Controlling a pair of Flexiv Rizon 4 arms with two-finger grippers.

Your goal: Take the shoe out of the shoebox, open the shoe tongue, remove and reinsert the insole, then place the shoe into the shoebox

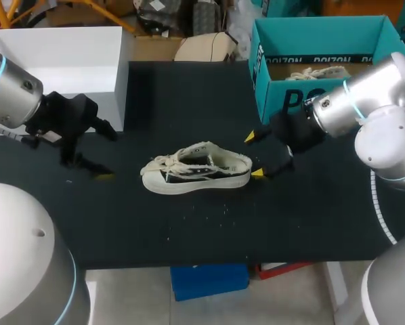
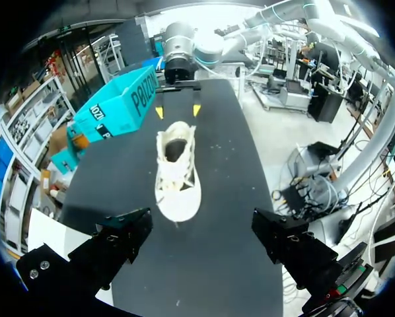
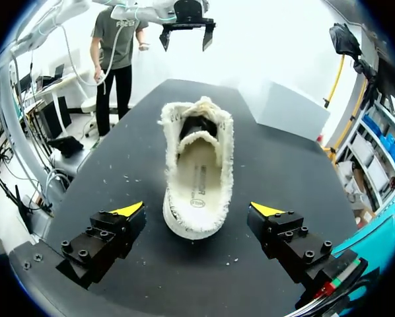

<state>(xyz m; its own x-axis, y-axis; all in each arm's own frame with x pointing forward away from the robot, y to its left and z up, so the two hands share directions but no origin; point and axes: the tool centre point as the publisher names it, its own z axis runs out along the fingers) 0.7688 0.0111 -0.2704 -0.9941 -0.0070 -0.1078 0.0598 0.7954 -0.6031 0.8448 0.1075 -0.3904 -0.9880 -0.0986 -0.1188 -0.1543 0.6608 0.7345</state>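
Closest to us lies the near strip of the black table (image 1: 189, 237), dotted with a few pale specks. Just beyond, at the table's middle, the shoe (image 1: 196, 169) stands upright on its sole, out of the box, toe toward our left arm and heel toward our right. It is cream with a frayed collar and a black side panel. Its laces lie loose, and from our right wrist view we see the insole (image 3: 196, 175) lying flat inside. Our right gripper (image 1: 254, 156) sits just behind the heel, fingers spread wide, with the heel at the gap between them and touching neither. Our left gripper (image 1: 108, 154) hangs off the toe, well apart from it, fingers likewise spread. Farther back, the teal shoebox (image 1: 284, 101) stands open at the far right, with what looks like a second shoe (image 1: 317, 73) inside. A white box (image 1: 60, 61) stands at the far left.
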